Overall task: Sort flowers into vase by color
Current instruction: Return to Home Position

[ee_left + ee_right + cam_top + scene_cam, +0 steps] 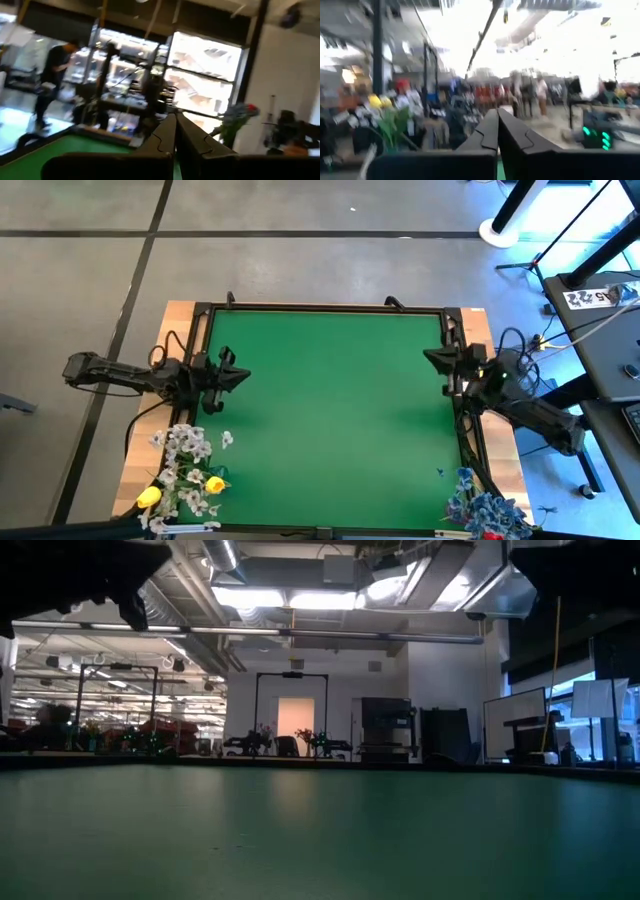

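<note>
Whatever holds the stems can't be seen from above: hidden under blossoms, and both bunches clipped by the high view's lower edge. White and yellow bunch (185,465) just off the green mat (330,420) at its corner on the left arm's side, with one yellow tulip (149,497) on the side away from the mat and another on the mat side; same bunch only a smear in the right wrist view (390,117). Blue bunch (487,512) just off the mat's corner on the right arm's side, with a red tulip (251,108) at its top in the left wrist view. Left gripper (243,375) just inside the mat's left edge, arm stretched well above the table from beyond that edge, gripper tilted slightly upward, pointing at mat centre; fingers (165,135) pressed together, thin seam only, nothing between. Right gripper (430,358) just inside the mat's right edge, arm folded back beyond it, fingers (487,132) likewise together on nothing. Low view: mat surface plus dark arm parts at the top corners, too dark to tell which arm. Person (52,70) in the room beyond the mat, blurred. Tag (590,297) on a desk beyond the mat's right edge, print too small to read.
</note>
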